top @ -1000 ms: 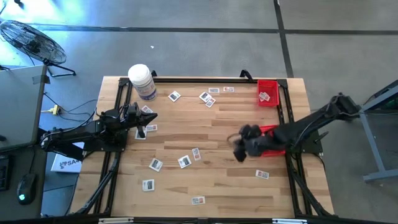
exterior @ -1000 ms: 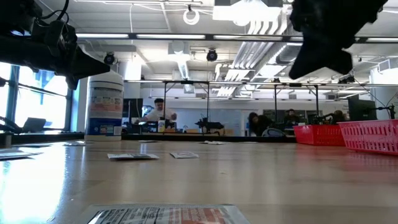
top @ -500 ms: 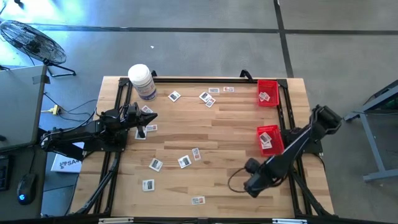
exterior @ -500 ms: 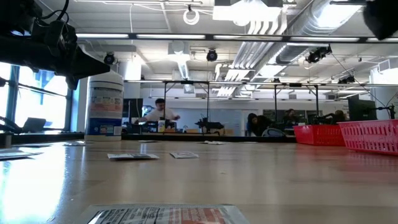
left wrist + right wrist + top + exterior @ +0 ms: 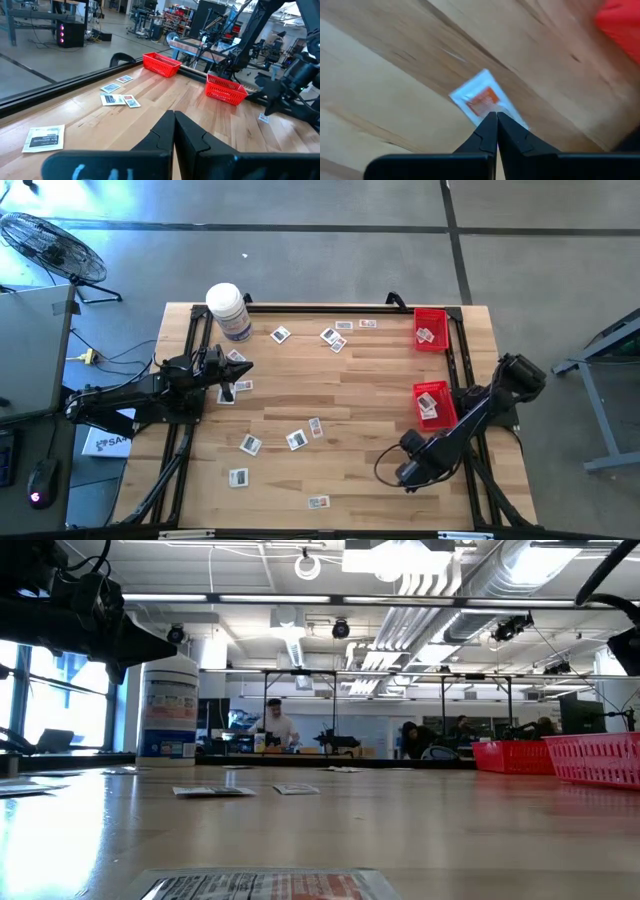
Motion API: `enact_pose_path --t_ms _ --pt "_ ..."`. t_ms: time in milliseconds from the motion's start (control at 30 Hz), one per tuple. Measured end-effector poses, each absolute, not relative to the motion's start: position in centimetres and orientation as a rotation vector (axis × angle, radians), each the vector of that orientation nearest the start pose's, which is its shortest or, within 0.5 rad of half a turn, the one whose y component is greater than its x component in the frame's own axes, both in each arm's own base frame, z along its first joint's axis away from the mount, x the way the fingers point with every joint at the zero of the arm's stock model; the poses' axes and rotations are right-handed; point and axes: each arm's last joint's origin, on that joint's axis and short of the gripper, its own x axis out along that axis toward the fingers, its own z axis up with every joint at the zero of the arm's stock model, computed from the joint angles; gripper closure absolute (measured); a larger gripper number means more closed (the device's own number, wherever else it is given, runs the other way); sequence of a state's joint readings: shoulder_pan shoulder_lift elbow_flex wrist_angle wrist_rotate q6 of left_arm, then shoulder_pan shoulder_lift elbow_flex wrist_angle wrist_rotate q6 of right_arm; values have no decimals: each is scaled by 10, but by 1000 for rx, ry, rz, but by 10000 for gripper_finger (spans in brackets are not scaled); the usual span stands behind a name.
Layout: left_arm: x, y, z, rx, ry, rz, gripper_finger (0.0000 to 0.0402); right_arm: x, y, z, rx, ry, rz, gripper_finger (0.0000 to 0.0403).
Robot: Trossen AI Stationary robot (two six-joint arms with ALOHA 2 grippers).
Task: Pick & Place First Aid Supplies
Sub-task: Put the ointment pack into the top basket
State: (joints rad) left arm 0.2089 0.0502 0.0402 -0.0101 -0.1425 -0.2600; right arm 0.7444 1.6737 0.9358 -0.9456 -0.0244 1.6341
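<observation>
right end effector pressed together over a packet, partly hidden, perhaps touching | left end effector pressed together, idle

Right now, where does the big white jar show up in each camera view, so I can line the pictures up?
High view: white jar at the table's upper-left corner.
Low view: standing upright at the left, on the tabletop's far side.
Left wrist view: not in it.
Right wrist view: not in it.
Shared landmark: the far red basket, at the right in the low view and also seen in the left wrist view.

2 baskets, 1 jar
</observation>
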Motion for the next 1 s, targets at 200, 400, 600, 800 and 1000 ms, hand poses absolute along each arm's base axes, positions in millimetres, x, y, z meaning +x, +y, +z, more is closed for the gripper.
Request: enact_pose_path --t_ms 200,400,600,800,1000 --pt "95 24 172 -258 -26 352 401 190 175 140 637 1461 -726 402" --pt "95 24 172 -258 -26 352 401 192 176 138 651 1436 -703 402" --pt "95 24 172 -258 -26 352 401 205 183 139 687 1282 -587 402" --pt "95 24 172 -258 -26 352 401 225 186 130 669 1182 -491 402" --pt "95 24 173 -258 -26 352 401 257 188 120 616 1138 -397 403"
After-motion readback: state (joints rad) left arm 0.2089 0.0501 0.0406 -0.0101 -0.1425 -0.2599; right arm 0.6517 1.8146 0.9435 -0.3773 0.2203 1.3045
